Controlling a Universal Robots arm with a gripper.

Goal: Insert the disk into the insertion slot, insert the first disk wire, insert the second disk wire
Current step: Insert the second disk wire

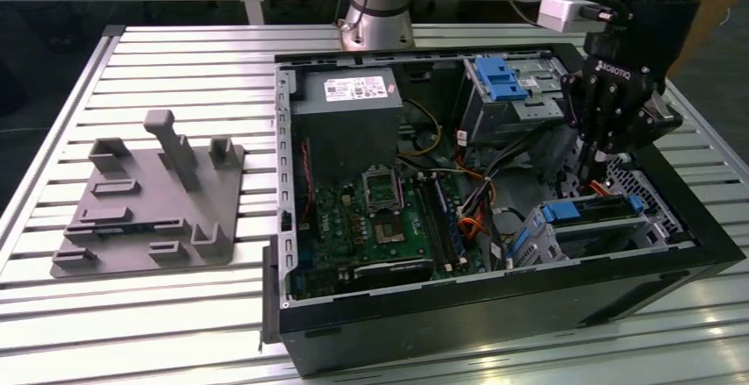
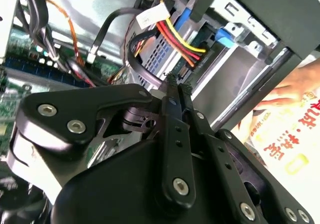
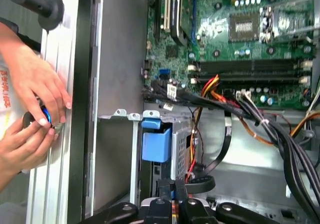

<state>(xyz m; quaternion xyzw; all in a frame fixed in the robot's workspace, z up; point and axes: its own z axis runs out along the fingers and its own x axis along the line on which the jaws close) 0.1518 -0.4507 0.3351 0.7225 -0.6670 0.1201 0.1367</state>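
The disk, silver with a blue bracket, lies in the insertion slot, a grey cage at the case's front right corner in the exterior view. My gripper hangs just above the disk's rear end. In both wrist views its fingers are pressed together, so the gripper is shut. A red, yellow and orange disk wire runs to the disk's back edge. A black disk wire loops in close under the fingertips of the gripper. Whether anything is pinched is hidden.
A taller cage with a blue latch stands behind the gripper. The motherboard and power supply lie in the case. A grey fixture plate lies on the slatted table. A person's hands work just outside the case wall.
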